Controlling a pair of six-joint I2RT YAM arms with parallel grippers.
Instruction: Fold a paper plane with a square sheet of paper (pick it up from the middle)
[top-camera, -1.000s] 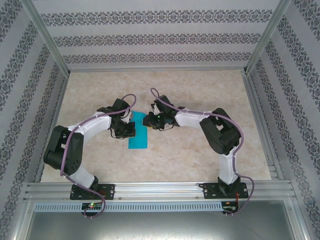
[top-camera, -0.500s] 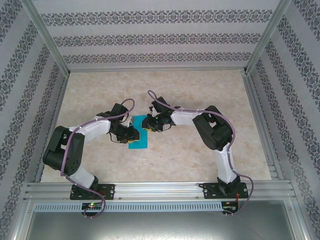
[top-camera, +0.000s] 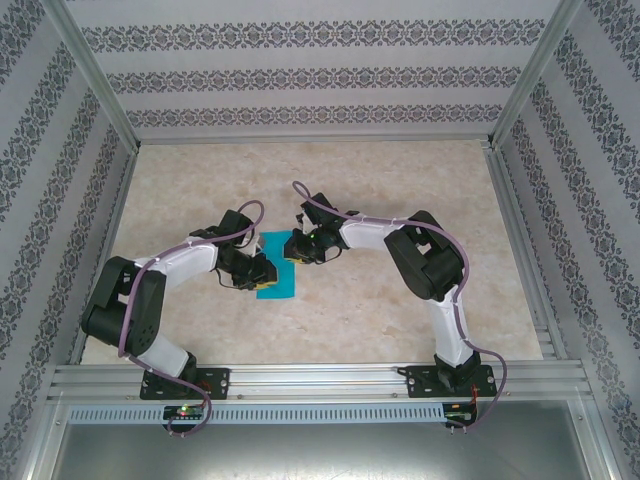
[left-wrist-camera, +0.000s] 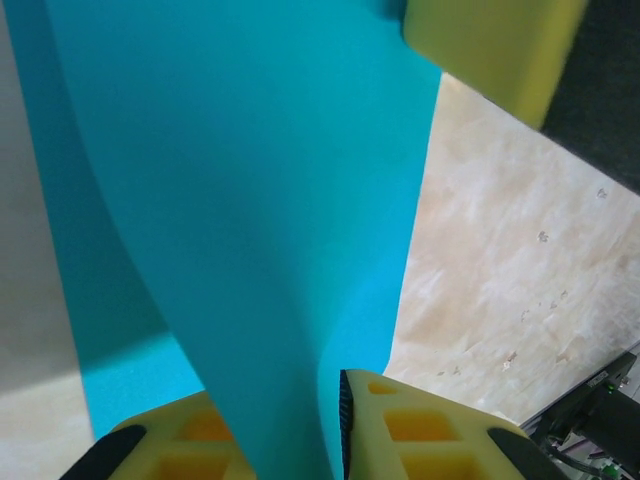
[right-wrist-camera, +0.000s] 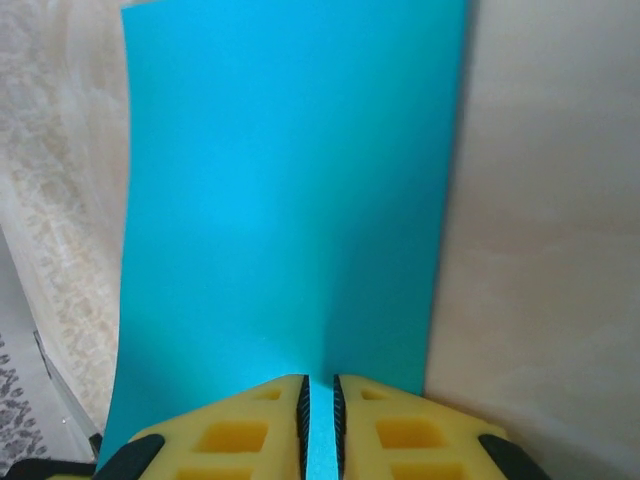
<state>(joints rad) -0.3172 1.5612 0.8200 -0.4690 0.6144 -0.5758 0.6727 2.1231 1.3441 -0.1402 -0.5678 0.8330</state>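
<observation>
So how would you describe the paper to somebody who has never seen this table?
Find the beige marbled table. Near its middle, where the left gripper and the right gripper meet, is the paper. It alone is teal-blue, thin and rectangular.

beige marbled tabletop (top-camera: 400, 300) enclosed by patterned wallpaper walls (top-camera: 300, 80) and aluminium rails (top-camera: 320, 380).

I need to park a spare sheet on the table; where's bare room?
Bare: the table strip along the back wall, and the patch between the right arm and right rail. Crowded: the middle, where the left gripper and right gripper pinch the rectangular sheet of paper.
</observation>
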